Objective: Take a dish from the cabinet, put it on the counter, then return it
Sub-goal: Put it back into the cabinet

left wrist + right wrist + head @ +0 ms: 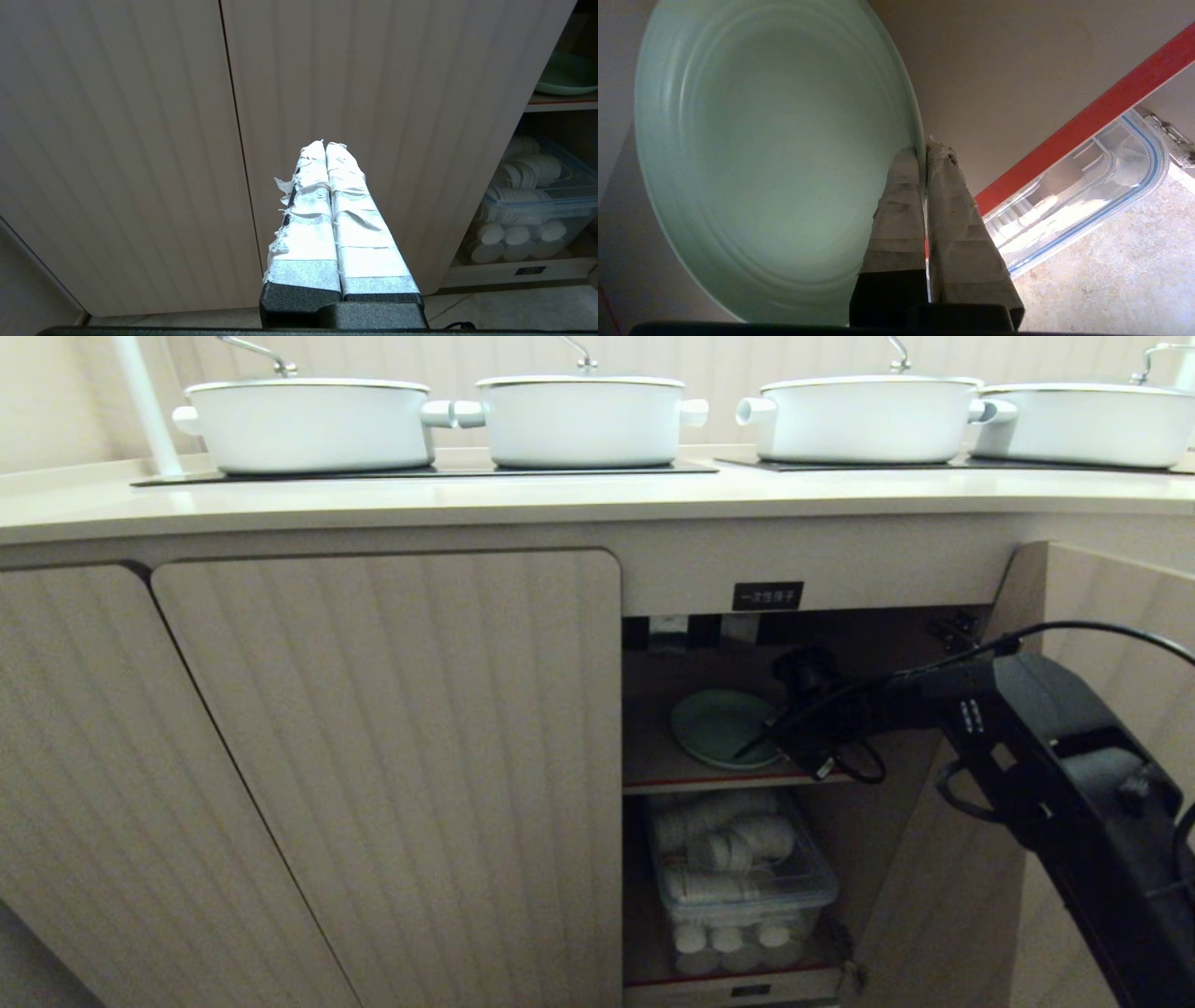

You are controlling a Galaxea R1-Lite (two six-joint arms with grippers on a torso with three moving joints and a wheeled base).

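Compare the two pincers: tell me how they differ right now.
The right pincer reaches into the open cabinet and is shut on the rim of the dish on the upper shelf; the left pincer is shut on nothing. The right one is at the dish, while the left one hangs outside, facing closed doors. Both have fingers wrapped in white tape.

We see the dish (714,723), a round, shallow, pale mint-green plate, lying flat on the inner shelf of the cabinet (653,663), whose ribbed door (1111,616) stands open at the right. Our right tool (924,151) is clamped on its rim. Above runs the pale-beige worktop (560,499).
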